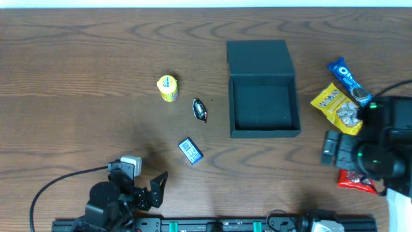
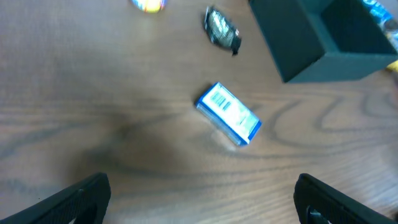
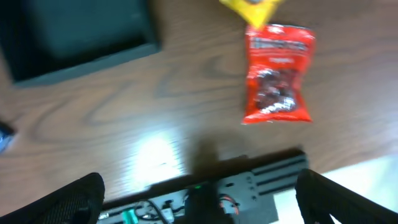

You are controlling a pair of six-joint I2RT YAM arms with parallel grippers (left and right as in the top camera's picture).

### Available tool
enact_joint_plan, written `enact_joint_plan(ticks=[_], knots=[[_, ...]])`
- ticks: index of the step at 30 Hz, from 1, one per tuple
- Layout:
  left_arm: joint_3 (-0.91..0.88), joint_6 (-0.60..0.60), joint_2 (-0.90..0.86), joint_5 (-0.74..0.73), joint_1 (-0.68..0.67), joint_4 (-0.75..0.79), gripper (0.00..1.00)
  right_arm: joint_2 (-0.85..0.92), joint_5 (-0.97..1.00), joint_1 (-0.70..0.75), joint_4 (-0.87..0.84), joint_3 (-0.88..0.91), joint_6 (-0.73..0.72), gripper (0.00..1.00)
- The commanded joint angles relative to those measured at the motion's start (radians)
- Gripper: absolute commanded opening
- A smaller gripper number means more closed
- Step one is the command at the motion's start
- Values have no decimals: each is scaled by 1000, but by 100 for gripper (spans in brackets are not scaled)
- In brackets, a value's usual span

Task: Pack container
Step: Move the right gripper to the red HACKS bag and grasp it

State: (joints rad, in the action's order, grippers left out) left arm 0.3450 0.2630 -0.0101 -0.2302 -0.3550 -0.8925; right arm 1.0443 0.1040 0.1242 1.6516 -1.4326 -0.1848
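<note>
The open, empty container [image 1: 264,106] is flanked by the right gripper [image 3: 199,196], spread and empty, just right of it near the red packet [image 3: 277,74], and the left gripper [image 2: 199,199], likewise spread, well left of it, the blue box [image 2: 229,114] lying between.

red packet [image 1: 354,183]: partly under right arm [image 1: 386,145] | yellow packet [image 3: 252,7]: cut by top edge | blue box [image 2: 229,114]: print blurred

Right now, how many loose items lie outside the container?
6. Left of the container: yellow round pack, dark wrapper, blue box. Right: blue cookie packet, yellow packet, red packet. The right arm may hide more.
</note>
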Motion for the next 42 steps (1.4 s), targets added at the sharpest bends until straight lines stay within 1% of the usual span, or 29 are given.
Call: enact_joint_plan(ticks=[1, 2, 4, 8, 11, 16, 24, 30, 33, 38, 42], knots=[[0, 7, 6, -8, 3, -18, 95, 4, -66, 140, -4, -21, 97, 99], [0, 7, 6, -8, 3, -19, 95, 15, -129, 189, -9, -19, 135, 99], [0, 7, 6, -7, 3, -16, 95, 49, -172, 263, -14, -18, 164, 99], [0, 7, 6, -8, 3, -17, 95, 136, -140, 367, -47, -17, 164, 99], [0, 6, 6, -7, 3, -17, 95, 208, -121, 415, -98, -11, 164, 99], [0, 6, 6, -7, 3, -17, 95, 292, -112, 419, -177, 45, 166, 99], [0, 6, 6, -6, 3, -17, 95, 376, -90, 434, -301, 113, 266, 99], [0, 3, 6, -4, 3, -16, 95, 430, 142, 453, -336, 114, 269, 99], [0, 3, 6, 2, 3, -15, 95, 446, 140, 454, -347, 114, 268, 99], [0, 3, 6, 2, 3, -15, 95, 455, 50, 453, -357, 114, 269, 99], [0, 3, 6, 2, 3, -15, 95, 468, 45, 454, -373, 116, 280, 99]])
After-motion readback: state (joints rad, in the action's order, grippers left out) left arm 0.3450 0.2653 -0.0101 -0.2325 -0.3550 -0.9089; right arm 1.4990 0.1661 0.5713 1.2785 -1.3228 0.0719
